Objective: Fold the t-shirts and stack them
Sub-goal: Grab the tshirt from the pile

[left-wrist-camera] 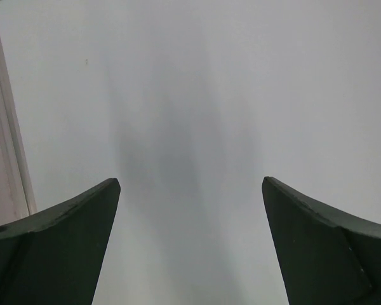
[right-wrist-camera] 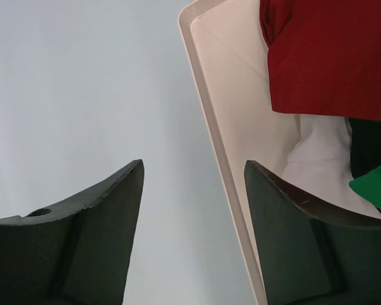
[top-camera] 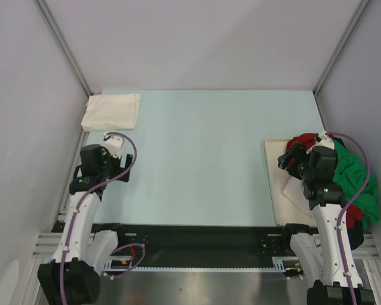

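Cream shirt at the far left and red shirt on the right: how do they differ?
The cream shirt is folded into a flat rectangle; the red shirt is crumpled. The cream shirt lies alone on the table; the red shirt sits on the tray, heaped with the green shirt. Both are plain cloth, and neither is held.

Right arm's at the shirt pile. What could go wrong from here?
1. The open right gripper straddles the tray rim; descending may strike or snag it.
2. The red t-shirt and green t-shirt lie tangled in one heap; pulling one may drag the other.
3. The green t-shirt reaches the table edge and might slide off.
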Controlling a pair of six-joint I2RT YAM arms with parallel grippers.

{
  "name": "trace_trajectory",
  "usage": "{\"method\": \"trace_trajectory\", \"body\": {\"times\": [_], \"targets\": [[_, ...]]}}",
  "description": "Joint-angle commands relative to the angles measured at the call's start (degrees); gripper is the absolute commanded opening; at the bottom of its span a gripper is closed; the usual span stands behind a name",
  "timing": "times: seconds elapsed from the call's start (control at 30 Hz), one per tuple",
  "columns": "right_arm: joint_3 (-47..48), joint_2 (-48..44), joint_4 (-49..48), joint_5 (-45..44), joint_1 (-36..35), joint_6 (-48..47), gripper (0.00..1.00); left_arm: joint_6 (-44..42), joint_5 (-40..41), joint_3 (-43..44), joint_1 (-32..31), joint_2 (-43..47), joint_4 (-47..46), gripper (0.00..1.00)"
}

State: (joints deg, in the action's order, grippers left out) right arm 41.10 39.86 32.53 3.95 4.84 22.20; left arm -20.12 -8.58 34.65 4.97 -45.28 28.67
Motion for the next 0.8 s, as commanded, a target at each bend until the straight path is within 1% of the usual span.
{"method": "trace_trajectory", "body": {"times": [0.0,0.03,0.07,0.1,0.13,0.17,0.2,0.23,0.27,0.3,0.33,0.4,0.43,0.5,0.53,0.57,0.6,0.67,0.7,0.77], "targets": [[1.4,0.9,-1.3,-0.4,0.0,-0.8,0.70,7.8,1.7,9.9,-0.3,-5.2,-1.1,1.00],[1.9,1.4,-1.2,-0.8,0.0,-0.7,0.70,8.3,0.2,13.9,-0.4,-6.7,-0.7,1.00],[2.2,1.9,-1.2,-1.2,0.0,-0.6,0.70,7.4,-2.5,16.0,-0.3,-9.5,0.5,1.00],[3.4,2.3,-0.9,-1.8,0.0,-0.5,0.70,5.9,-10.8,17.9,-0.3,-11.1,1.6,1.00],[4.0,3.5,-0.6,-3.8,0.0,0.4,0.70,3.1,-14.7,21.7,-0.3,-12.7,2.8,1.00],[4.7,4.1,-0.4,-6.6,0.0,0.7,0.70,3.0,-17.8,23.8,-1.0,-14.1,4.9,1.00],[5.3,4.7,0.2,-8.5,0.0,0.7,0.70,3.3,-18.0,25.9,-2.0,-18.0,5.8,1.00],[7.0,5.7,0.6,-13.1,0.0,1.0,0.70,3.4,-15.2,29.5,-3.4,-19.7,6.7,1.00],[7.9,6.4,1.0,-15.9,-0.1,1.1,0.71,3.3,-10.9,31.0,-8.3,-21.8,7.9,1.00],[8.9,6.8,2.2,-18.8,0.0,1.1,0.73,3.1,-6.1,32.0,-11.1,-25.2,8.0,1.00],[11.3,8.0,2.9,-24.3,0.1,1.1,0.74,1.7,2.7,32.8,-16.3,-27.0,7.5,1.00],[13.2,9.0,3.7,-29.8,0.3,0.5,0.77,0.4,6.6,32.6,-20.6,-29.3,6.6,1.00],[14.8,9.7,3.8,-34.5,1.2,0.4,0.81,0.2,6.3,32.4,-23.4,-31.3,5.9,1.00],[16.6,12.3,3.9,-35.8,3.7,0.0,0.81,1.0,5.3,32.2,-25.3,-32.8,5.0,1.00],[17.3,13.4,3.8,-35.5,5.0,-0.1,0.81,1.7,4.1,32.1,-26.2,-33.9,4.0,1.00],[18.1,16.3,3.6,-35.1,8.2,0.1,0.80,2.3,3.1,32.2,-26.6,-34.6,3.9,1.00],[18.4,17.9,3.8,-34.2,10.0,0.7,0.80,2.8,2.4,32.4,-26.8,-35.2,4.2,1.00],[18.3,22.1,4.5,-30.7,14.6,2.0,0.79,3.8,1.5,32.8,-27.0,-36.3,5.2,1.00],[17.9,23.1,4.9,-30.6,15.5,3.4,0.78,3.6,1.6,32.6,-27.0,-36.3,5.4,1.00],[16.6,24.3,5.0,-33.3,16.0,4.6,0.77,3.1,2.9,31.3,-27.0,-35.4,5.3,1.00]]}}
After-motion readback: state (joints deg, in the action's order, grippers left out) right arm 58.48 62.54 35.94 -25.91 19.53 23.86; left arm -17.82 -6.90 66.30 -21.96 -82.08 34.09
